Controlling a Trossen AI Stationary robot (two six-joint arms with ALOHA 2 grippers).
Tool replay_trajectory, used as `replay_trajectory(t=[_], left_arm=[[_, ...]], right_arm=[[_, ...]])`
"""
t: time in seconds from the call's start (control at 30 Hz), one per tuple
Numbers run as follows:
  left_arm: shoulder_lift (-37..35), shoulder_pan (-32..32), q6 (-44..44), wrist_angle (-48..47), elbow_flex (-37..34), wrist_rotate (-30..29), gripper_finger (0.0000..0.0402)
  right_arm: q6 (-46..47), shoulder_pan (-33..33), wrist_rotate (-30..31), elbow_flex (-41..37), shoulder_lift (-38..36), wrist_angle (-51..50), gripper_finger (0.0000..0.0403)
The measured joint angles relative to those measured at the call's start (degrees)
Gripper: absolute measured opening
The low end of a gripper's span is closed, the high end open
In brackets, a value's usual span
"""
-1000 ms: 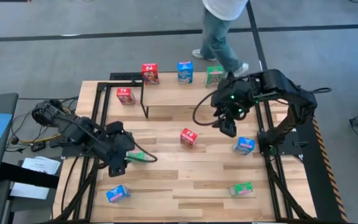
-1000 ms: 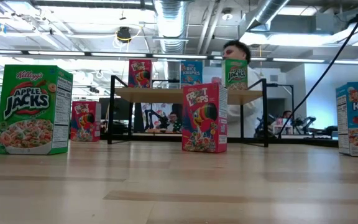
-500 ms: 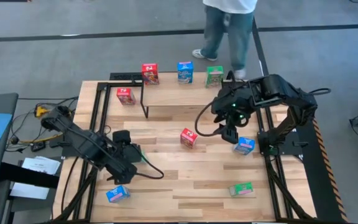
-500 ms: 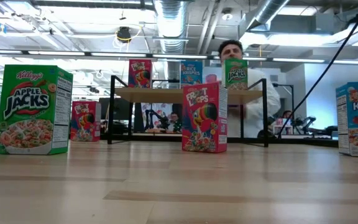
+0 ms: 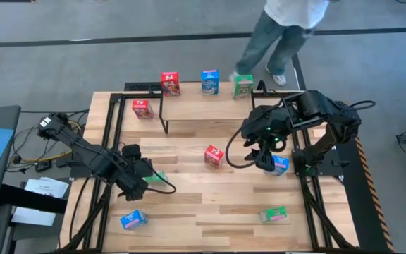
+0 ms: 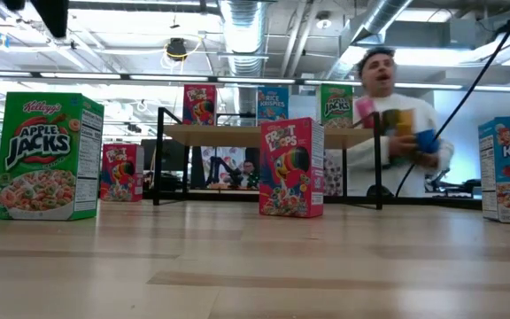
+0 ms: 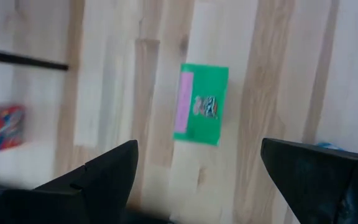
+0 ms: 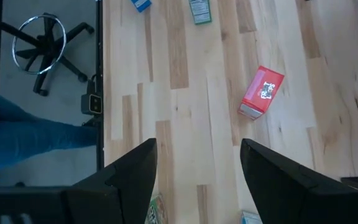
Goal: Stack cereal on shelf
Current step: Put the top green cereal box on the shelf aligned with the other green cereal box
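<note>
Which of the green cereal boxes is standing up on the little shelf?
The green box at the right end of the shelf, beside the blue one. The other two green boxes are down on the table, away from the shelf.

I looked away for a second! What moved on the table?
Both arms moved; no box did. The open left gripper swung over the green cereal box. The open right gripper moved toward the blue cereal box. The person walked right. The shelf stayed put.
</note>
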Motion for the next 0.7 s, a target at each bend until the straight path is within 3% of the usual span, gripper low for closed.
replay_trajectory(t=[0.3,0.7], left_arm=[[-0.42,0.72,1.33,6.56,-8.01,1.36,0.0329],[0.0,4.14,4.86,11.65,-11.11,3.08,0.0329]], right_arm=[[-0.13,-0.01,1.76,0.0,0.0,-0.01,0.0256],[-0.11,-0.04,1.92,0.0,0.0,0.0,0.0256]])
